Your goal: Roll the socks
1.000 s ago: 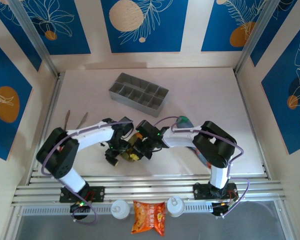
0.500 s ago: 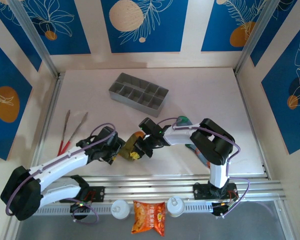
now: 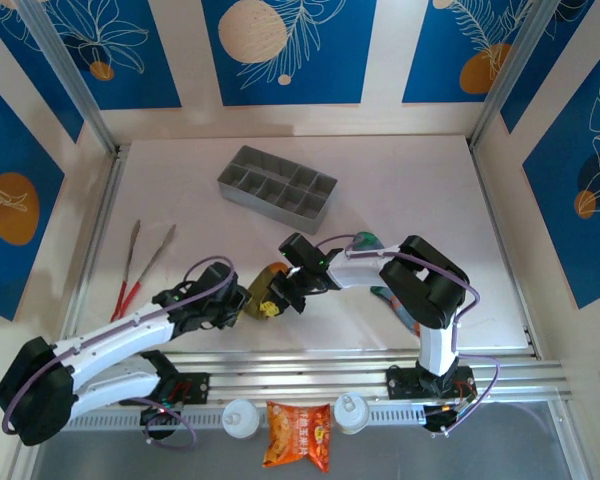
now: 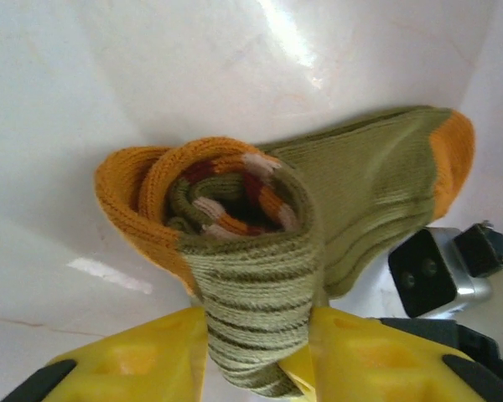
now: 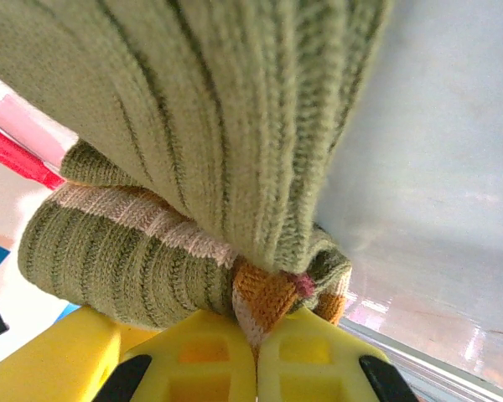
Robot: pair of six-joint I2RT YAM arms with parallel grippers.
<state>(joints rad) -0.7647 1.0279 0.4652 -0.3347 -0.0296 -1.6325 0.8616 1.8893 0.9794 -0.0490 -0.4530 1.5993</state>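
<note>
I'm looking down on the pale desk (image 3: pixel 410 180), which takes up most of the overhead view between the blue-and-cream wall panels. Both arms reach in from the near edge and meet just left of centre. The left arm (image 3: pixel 120 335) lies low and stretched out. The right arm (image 3: pixel 420 285) is folded at the elbow, with its forearm pointing left.

Toward the far side sits a grey divided tray (image 3: pixel 278 187), angled and well apart from the arms. The grey-blue sock (image 3: pixel 366 240) lies flat under the right arm. Its green toe shows just beyond the forearm, and the rest is mostly hidden. A pair of red-handled tongs (image 3: pixel 140 265) lies near the left edge of the desk. An orange snack packet (image 3: pixel 298 435) sits off the desk on the near ledge, between two white round-topped containers (image 3: pixel 239 417).

The olive sock (image 3: pixel 263 295) is a small bundle between the two wrists, near the front of the desk. From the left wrist I see it rolled up, orange and cream stripes spiralling inside, with the orange toe end trailing off to the right.

The left fingers (image 4: pixel 323 335) are pressed against both sides of the roll, gripping it. The right fingers (image 5: pixel 226 360) are closed together, pinching a fold of the olive sock's orange-and-cream knit.
</note>
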